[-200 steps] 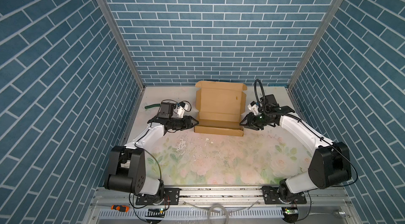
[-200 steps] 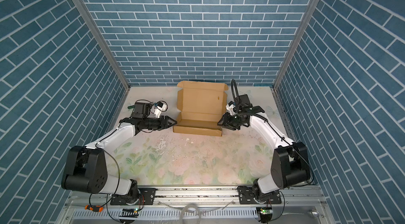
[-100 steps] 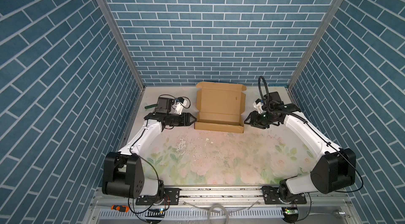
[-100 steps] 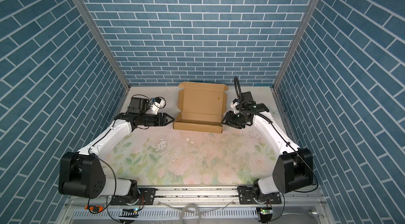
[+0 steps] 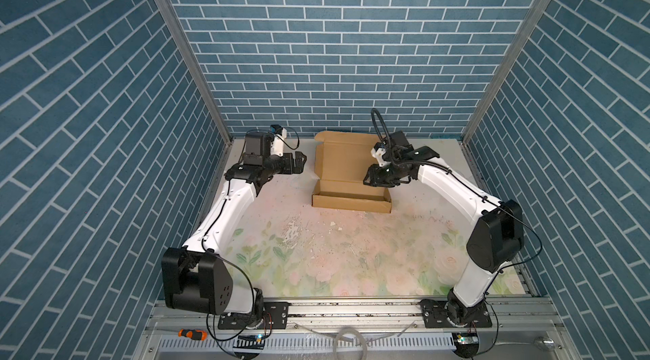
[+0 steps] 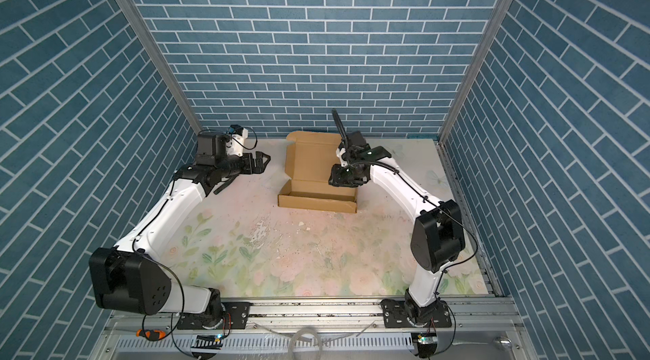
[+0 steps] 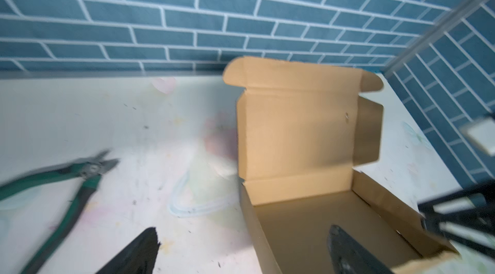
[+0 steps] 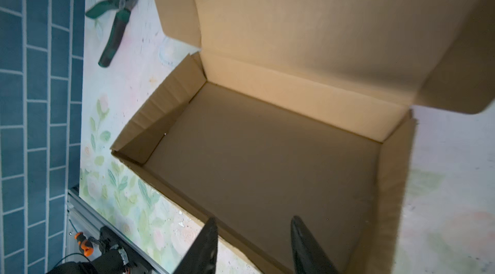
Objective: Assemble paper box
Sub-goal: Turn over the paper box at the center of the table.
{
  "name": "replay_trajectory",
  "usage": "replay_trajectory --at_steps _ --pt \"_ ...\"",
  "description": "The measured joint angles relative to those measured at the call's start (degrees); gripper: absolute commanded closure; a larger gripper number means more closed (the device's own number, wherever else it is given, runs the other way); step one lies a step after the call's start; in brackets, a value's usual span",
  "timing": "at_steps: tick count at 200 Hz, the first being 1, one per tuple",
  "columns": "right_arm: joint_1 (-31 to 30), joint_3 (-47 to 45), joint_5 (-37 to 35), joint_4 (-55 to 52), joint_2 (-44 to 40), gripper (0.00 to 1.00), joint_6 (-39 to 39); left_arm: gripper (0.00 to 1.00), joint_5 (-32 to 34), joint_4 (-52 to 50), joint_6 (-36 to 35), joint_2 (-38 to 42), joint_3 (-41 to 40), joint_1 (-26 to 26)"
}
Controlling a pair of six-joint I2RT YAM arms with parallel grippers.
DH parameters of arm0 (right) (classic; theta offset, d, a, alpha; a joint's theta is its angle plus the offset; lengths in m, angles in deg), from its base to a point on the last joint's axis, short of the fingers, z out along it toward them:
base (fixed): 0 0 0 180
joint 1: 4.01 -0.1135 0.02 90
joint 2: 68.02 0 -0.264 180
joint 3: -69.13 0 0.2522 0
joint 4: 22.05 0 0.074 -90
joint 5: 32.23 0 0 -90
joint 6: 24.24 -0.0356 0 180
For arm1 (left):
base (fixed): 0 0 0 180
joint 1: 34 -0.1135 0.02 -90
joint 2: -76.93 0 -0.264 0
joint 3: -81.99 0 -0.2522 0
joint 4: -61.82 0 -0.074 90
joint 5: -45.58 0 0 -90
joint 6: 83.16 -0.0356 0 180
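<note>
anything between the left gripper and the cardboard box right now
Nothing visible stands in the way. The left gripper is open and faces the paper box, with only a bare strip of floral mat between it and the box's near side wall. The green pliers lie apart from the box, outside that gap.

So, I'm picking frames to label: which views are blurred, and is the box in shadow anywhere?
Left wrist view: motion-smeared, worst on the pliers; right wrist view: sharper, box floor shaded under its raised lid; both top views: sharp, evenly lit, no glare.
</note>
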Motion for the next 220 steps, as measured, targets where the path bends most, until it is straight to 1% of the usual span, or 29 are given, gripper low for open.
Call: replay_trajectory --at_steps 18,42,59,77,105,124,144,163,182,203,220 --pt "-3.0 -1.7 -2.1 0.2 0.0 0.58 0.0 0.10 -0.2 3.2 1.2 2.6 -2.3 -2.6" --pt "-6.6 -6.7 -5.2 1.5 -0.2 0.59 0.0 0.19 -2.1 3.9 3.8 2.6 -1.2 -6.4" --pt "-9.2 -12.2 -8.0 2.1 -0.4 0.59 0.0 0.19 -3.1 3.0 4.1 1.7 0.6 -7.2" --pt "-11.0 -16.5 -9.8 2.2 -0.5 0.59 0.1 0.18 -4.0 3.0 4.1 1.5 1.0 -7.2" --pt "-10.9 -16.0 -11.6 2.1 -0.7 0.54 1.7 0.16 -6.3 2.7 3.5 0.9 1.6 -7.0" --pt "-9.9 -12.1 -11.4 1.4 -1.0 0.48 3.6 0.14 -8.2 1.6 1.3 -1.5 4.9 -6.4" --pt "-7.5 -6.3 -9.8 0.3 -2.0 0.43 6.1 0.13 -9.4 -1.7 -2.1 -5.9 11.4 -5.4" --pt "-2.3 -0.3 -8.6 -0.7 -3.8 0.33 8.2 0.12 -10.3 -4.5 -5.0 -10.5 18.2 -4.5" --pt "5.0 7.5 -8.3 -2.3 -4.7 0.27 10.5 0.09 -10.8 -8.0 -7.5 -15.8 25.8 -3.5" --pt "11.5 18.2 -9.0 -5.4 -2.6 0.24 13.4 0.06 -11.5 -12.6 -11.2 -22.4 35.1 -1.7" --pt "13.7 28.0 -9.6 -9.2 1.5 0.23 16.1 0.03 -11.3 -17.1 -15.0 -27.2 41.2 0.6"
